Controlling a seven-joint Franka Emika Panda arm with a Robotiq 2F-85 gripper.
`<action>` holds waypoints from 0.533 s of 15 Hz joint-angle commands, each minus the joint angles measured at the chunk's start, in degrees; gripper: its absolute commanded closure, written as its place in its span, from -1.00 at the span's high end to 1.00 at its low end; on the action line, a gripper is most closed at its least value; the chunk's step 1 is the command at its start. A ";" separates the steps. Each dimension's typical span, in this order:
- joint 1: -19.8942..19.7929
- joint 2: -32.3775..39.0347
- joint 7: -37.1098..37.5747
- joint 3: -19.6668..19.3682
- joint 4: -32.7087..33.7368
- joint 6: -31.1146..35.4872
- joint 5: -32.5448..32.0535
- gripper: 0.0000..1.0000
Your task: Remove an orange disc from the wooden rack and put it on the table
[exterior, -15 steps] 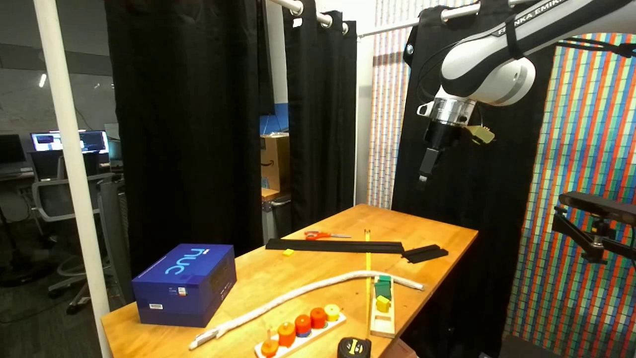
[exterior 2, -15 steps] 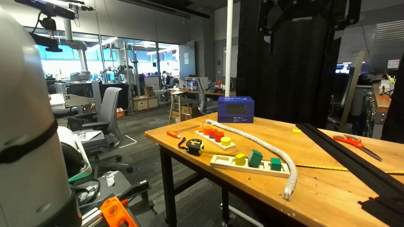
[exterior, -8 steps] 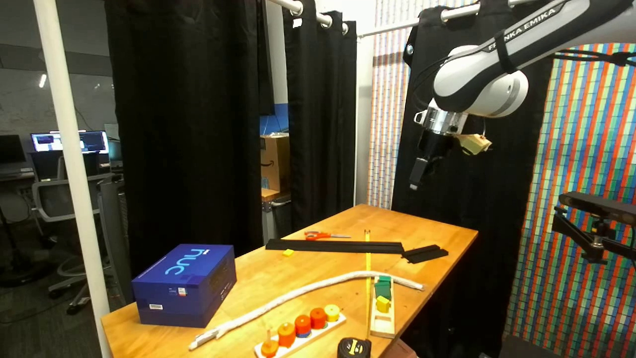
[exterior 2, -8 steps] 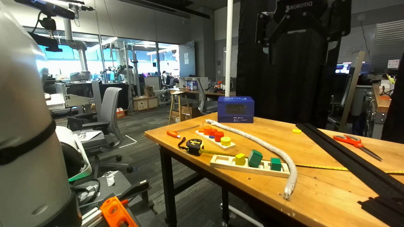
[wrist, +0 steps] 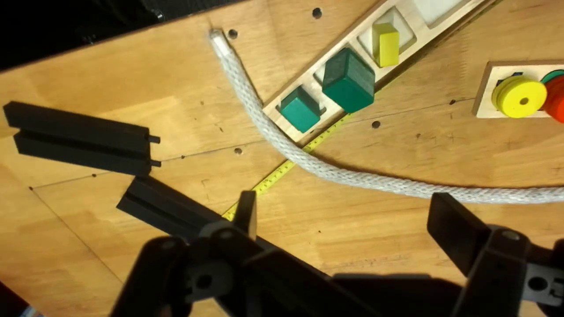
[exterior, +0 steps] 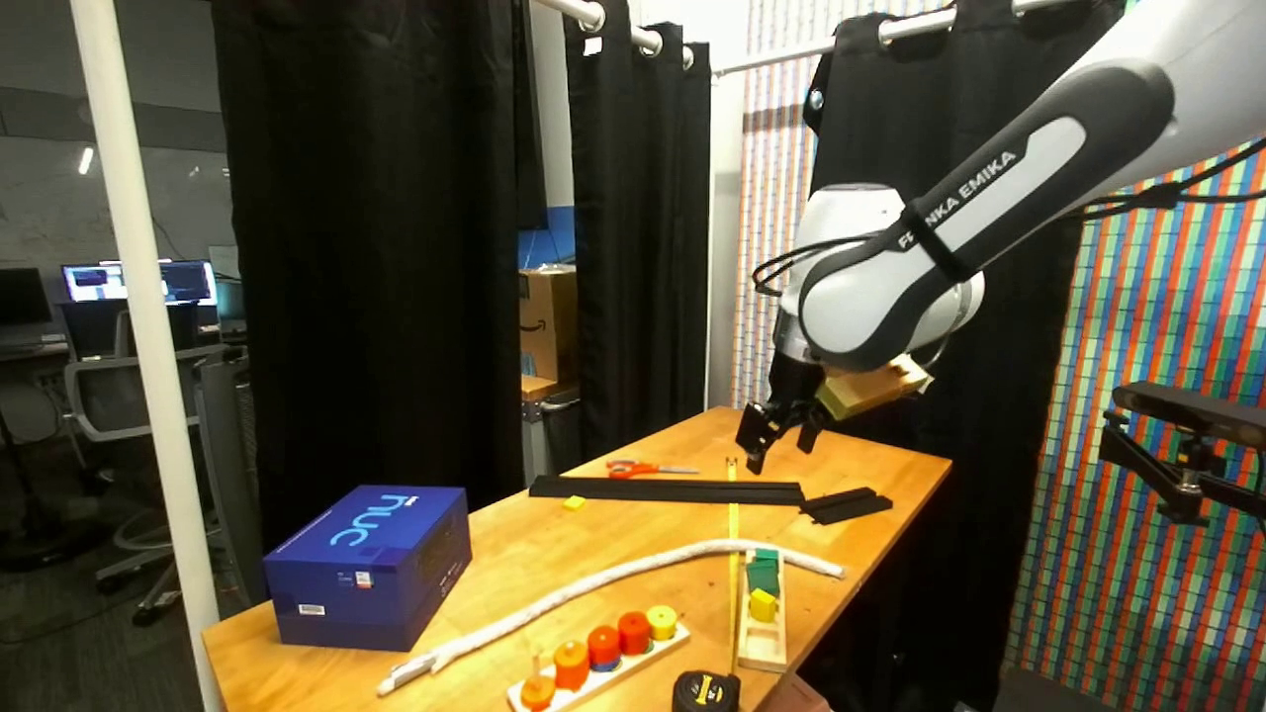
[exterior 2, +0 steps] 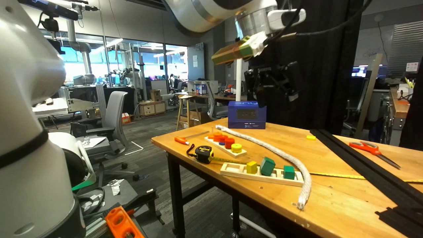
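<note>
The wooden rack (exterior: 593, 682) is a pale strip on the near part of the table (exterior: 534, 544). From one end, it holds an orange disc (exterior: 537, 692) low on a bare peg, an orange stack (exterior: 571, 665), two red stacks and a yellow stack (exterior: 662, 622). The rack (exterior 2: 243, 154) also shows in an exterior view, its orange discs (exterior 2: 217, 137) partly overlapped. In the wrist view only the rack's yellow end (wrist: 484, 99) shows at the right edge; the orange discs are out of view. My gripper (wrist: 343, 207) is open and empty, high above the table, away from the rack.
A white rope (wrist: 374, 179) lies between gripper and rack. A block tray (exterior 2: 231, 168) with green and yellow blocks and a tape measure (exterior 2: 203, 154) lie near the rack. A blue box (exterior 2: 247, 115), black bars (exterior: 663, 489), scissors (exterior: 643, 468) and a screwdriver (exterior 2: 181, 140) are also there.
The arm has come down and out over the table, leftward in an exterior view. The gripper has turned and tilted. The discs, rack and other table objects have not moved.
</note>
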 commanded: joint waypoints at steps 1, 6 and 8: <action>-12.60 1.40 15.73 15.96 -1.38 4.19 -3.91 1.00; -27.86 2.35 37.56 38.94 3.15 -4.04 -4.52 1.00; -32.31 3.86 46.36 46.87 6.26 -8.77 -4.28 1.00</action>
